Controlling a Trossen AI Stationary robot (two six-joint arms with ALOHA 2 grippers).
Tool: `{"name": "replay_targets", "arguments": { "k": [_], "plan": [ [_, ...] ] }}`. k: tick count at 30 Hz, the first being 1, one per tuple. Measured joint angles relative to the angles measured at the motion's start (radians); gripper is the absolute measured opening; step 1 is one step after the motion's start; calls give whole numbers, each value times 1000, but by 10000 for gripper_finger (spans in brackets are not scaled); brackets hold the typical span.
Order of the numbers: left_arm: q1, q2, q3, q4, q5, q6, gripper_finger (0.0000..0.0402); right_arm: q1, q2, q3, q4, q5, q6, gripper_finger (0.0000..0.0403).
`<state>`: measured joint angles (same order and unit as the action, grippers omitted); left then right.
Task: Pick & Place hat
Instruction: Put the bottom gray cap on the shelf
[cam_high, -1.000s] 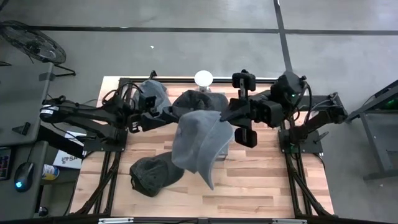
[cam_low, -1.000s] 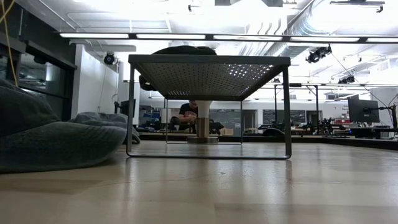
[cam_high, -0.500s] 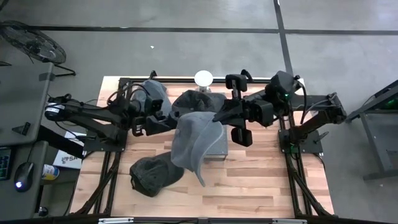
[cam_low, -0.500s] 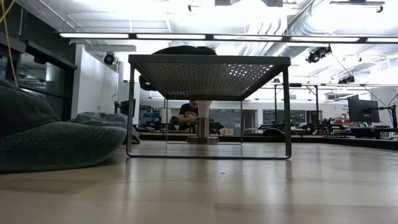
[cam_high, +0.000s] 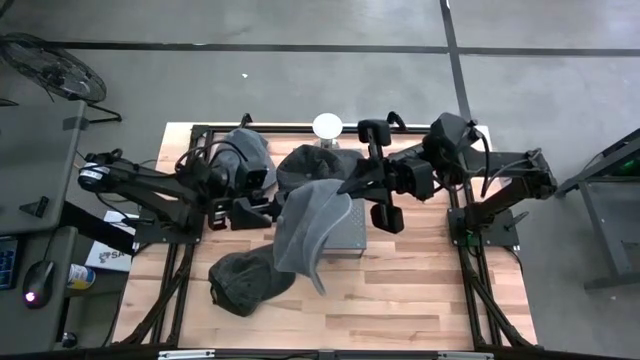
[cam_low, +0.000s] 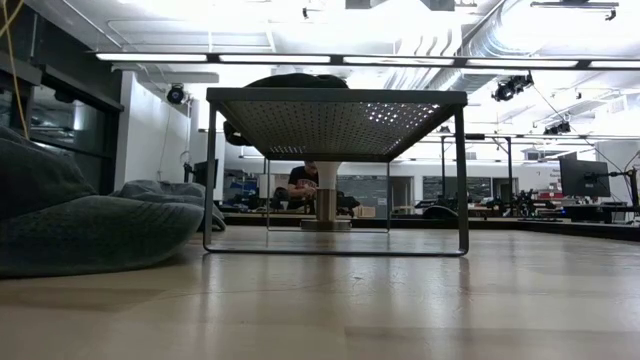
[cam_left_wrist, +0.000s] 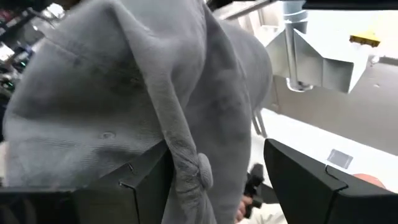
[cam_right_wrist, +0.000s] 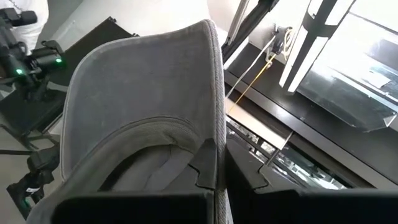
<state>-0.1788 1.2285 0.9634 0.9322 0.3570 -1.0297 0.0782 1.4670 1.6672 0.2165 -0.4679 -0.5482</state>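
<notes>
Since the frame a second back, both arms had pulled in toward the table's middle and the light grey hat (cam_high: 312, 222) had narrowed, its drooping brim hanging closer to the metal stand (cam_high: 348, 232).

In the high view the right gripper (cam_high: 352, 186) was clamped on the hat's edge; the right wrist view showed the brim (cam_right_wrist: 155, 93) pinched between its closed fingers (cam_right_wrist: 208, 163). The left gripper (cam_high: 270, 208) sat at the hat's opposite side. Left wrist view showed a fold of grey fabric (cam_left_wrist: 186, 155) running down between its fingers (cam_left_wrist: 143, 186), which stood apart on either side; cannot tell whether they actually pressed on it.

The hat hung from the right gripper, raised over the stand's left part, brim tip pointing toward the near edge of the wooden table (cam_high: 420, 300).

Other hats: a dark one (cam_high: 245, 280) flat on the table near the left front, one (cam_high: 250, 148) at the back left, another dark one (cam_high: 325, 162) on the stand's back. A white round post (cam_high: 327, 125) stood behind the stand.
</notes>
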Motion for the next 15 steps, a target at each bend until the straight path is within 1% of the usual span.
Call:
{"name": "replay_targets", "arguments": {
  "k": [6, 9, 12, 15],
  "plan": [
    [-27, 0, 0, -72, -34, 1, 245, -12, 0, 0, 0, -3, 1, 4],
    [-25, 0, 1, -65, -55, 3, 239, -14, 0, 0, -5, -10, 14, 4],
    [-24, 0, 1, -68, -67, 3, 216, -14, 0, 0, -10, -10, 14, 4],
    [-25, 0, 1, -68, -54, 3, 181, -13, 0, 0, -10, -10, 13, 4]
  ]
}}
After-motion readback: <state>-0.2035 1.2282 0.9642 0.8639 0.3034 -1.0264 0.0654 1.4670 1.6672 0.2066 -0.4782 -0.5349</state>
